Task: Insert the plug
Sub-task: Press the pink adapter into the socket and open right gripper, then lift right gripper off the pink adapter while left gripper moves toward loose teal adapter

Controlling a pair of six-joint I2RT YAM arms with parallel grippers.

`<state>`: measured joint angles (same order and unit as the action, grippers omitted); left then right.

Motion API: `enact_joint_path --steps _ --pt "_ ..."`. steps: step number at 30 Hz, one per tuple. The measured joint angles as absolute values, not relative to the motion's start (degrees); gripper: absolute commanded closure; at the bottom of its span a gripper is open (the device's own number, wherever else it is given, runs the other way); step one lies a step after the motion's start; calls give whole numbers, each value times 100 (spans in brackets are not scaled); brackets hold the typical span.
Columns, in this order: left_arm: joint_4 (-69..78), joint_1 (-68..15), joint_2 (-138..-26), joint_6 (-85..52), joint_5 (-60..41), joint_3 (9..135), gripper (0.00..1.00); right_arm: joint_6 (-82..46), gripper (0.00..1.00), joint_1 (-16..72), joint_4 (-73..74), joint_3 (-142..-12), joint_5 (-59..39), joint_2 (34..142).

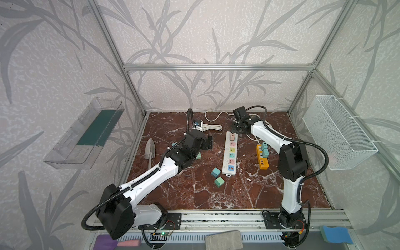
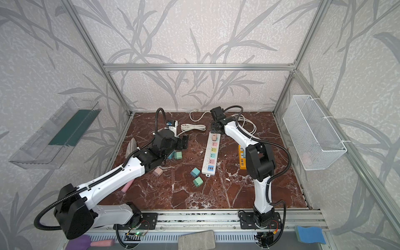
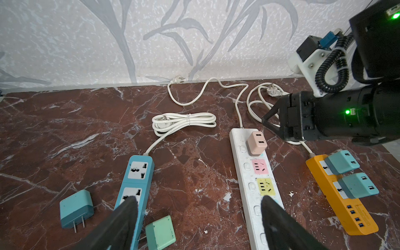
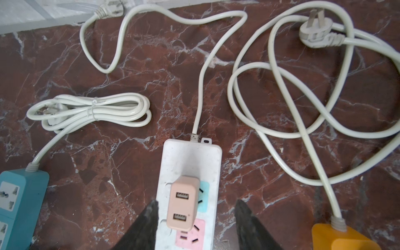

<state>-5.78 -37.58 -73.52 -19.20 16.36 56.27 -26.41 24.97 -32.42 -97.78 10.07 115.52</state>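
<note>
Right wrist view shows me the pink plug (image 4: 183, 203) seated in the end socket of the white power strip (image 4: 192, 160), right gripper (image 4: 196, 202) open astride it. Left gripper (image 3: 198, 197) open too. Beside that strip, one orange strip (image 3: 346, 214) holds two teal plugs (image 3: 342, 162).

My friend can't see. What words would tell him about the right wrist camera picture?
A pink charger sits plugged into a white power strip, between the black fingers of the open right gripper. White cords loop over the red marble table; a blue strip and an orange strip peek in.
</note>
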Motion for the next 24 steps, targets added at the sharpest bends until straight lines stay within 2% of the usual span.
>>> enact_joint_path --steps 20,22,24 --pt "-578 -3747 -7481 -1914 1636 5627 12 -2628 46 2349 -3059 -9306 567 11705" --pt "-578 -3743 -7500 -1911 1636 5627 9 -2613 46 2329 -3052 -9306 499 11705" --pt "-578 -3741 -7513 -1916 1627 5627 1 -2596 46 2329 -3057 -9306 434 11703"
